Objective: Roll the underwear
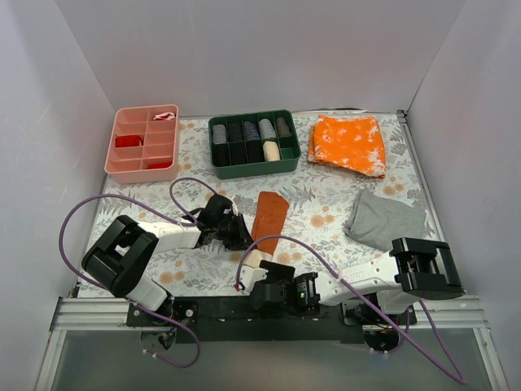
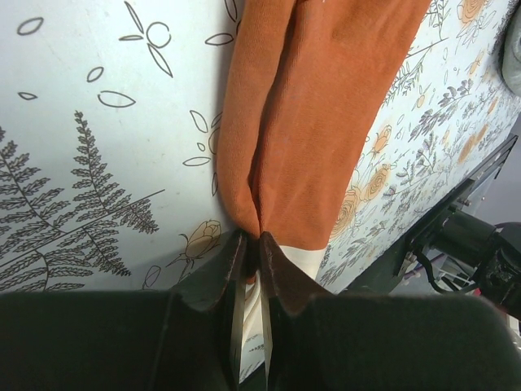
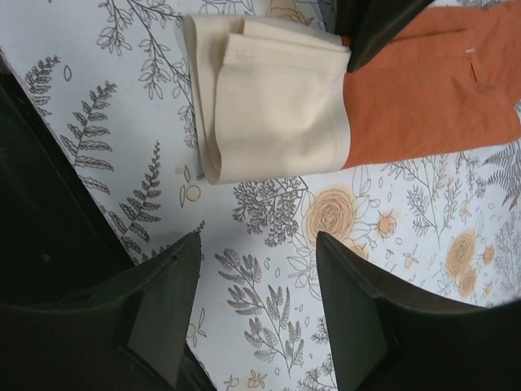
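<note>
The underwear lies flat as a folded rust-brown strip in the middle of the table, with its cream waistband end toward the arms. My left gripper is shut on the strip's left edge. In the left wrist view the two jaws pinch a fold of the rust-brown underwear just above the cream band. My right gripper stands open just short of the cream end. In the right wrist view its fingers hold nothing, with the doubled-over waistband ahead of them.
A pink divided tray and a green bin of rolled items stand at the back. A bright orange speckled cloth lies at the back right, a grey cloth on the right. White walls enclose the table.
</note>
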